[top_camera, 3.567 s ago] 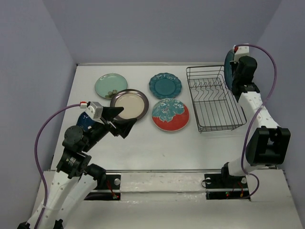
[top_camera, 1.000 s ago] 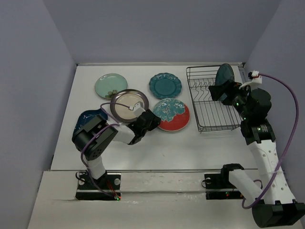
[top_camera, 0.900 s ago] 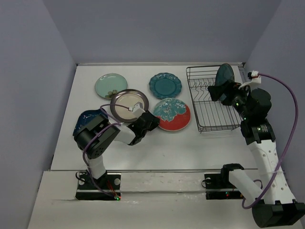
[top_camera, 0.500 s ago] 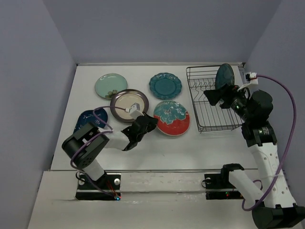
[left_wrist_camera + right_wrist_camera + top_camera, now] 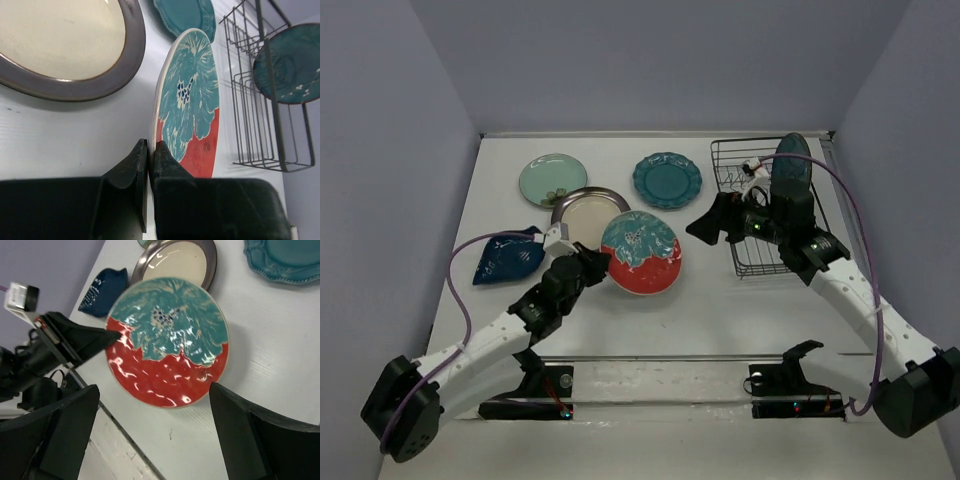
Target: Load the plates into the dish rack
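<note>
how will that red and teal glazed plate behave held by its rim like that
The round red and teal glazed plate looks like rigid ceramic, so probably no flex but breakable if dropped. Its glossy surface shows glare, so likely slippery. The left gripper pinches only its rim edge, so it may pivot or slide.

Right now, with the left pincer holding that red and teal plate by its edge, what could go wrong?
1. The left pincer grips only a thin bit of the rim of the red and teal plate, which is tilted up steeply; it could slip or swing down onto the cream plate beside it.
2. The right pincer is open and close to the plate; a mistimed handover could drop it.
</note>
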